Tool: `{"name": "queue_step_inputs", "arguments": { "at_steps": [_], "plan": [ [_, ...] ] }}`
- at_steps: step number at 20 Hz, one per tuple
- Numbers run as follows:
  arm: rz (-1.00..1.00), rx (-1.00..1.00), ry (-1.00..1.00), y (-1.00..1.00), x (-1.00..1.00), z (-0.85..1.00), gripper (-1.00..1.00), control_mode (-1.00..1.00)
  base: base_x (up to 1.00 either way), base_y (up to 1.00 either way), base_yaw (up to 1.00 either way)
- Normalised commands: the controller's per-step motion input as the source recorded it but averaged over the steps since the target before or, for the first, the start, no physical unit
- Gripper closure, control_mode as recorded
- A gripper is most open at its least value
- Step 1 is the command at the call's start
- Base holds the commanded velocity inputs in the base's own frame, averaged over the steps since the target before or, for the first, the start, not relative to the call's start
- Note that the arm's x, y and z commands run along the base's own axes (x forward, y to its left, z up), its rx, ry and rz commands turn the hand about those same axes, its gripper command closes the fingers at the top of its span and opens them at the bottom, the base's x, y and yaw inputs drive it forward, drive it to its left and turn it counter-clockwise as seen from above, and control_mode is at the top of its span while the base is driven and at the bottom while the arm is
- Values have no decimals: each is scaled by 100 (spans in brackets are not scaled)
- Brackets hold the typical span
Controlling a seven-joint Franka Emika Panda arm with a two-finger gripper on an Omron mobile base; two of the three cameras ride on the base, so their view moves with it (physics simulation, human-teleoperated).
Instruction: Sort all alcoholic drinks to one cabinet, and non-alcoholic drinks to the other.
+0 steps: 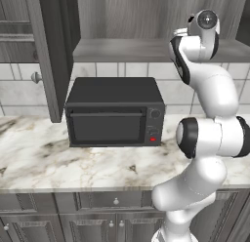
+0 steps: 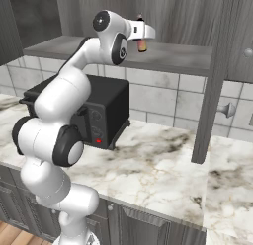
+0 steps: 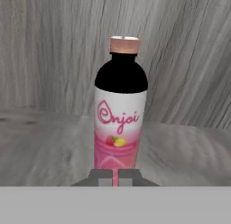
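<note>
The pink bottle [image 3: 120, 114] stands upright on the grey shelf floor of an open wall cabinet [image 2: 168, 54], seen close up from the hand camera, its dark upper body rising to a pinkish-tan cap and its white and pink label printed with a cursive word and small fruit. The pincer [image 3: 115, 175] sits at the bottle's middle with its 2 dark tips drawn tightly together; a thin strip of the pink label shows between them, but whether they pinch the bottle or merely rest closed in front of it cannot be told. From the right base camera, the white arm [image 2: 59, 115] reaches up to the shelf, with the bottle [image 2: 142, 44] showing just below the hand against the cabinet's wood-grain back. Beneath the shelf, a black microwave [image 1: 114, 111] sits on the marble worktop [image 1: 58, 163] against a white tiled wall. A dark grey cabinet door [image 1: 49, 55] with a round knob hangs open left of the microwave, and another door [image 2: 212, 86] stands open on the right.
</note>
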Motion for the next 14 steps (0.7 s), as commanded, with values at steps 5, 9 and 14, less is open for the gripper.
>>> {"name": "queue_step_inputs", "arguments": {
  "at_steps": [5, 9, 14],
  "plan": [
    [0, 0, 0, -1, 6, -6, 100, -100, 0, 0, 0],
    [0, 0, 0, -1, 2, -5, 100, -100, 0, 0, 0],
    [0, 0, 0, -3, -1, -1, 100, -100, 0, 0, 0]
  ]
}}
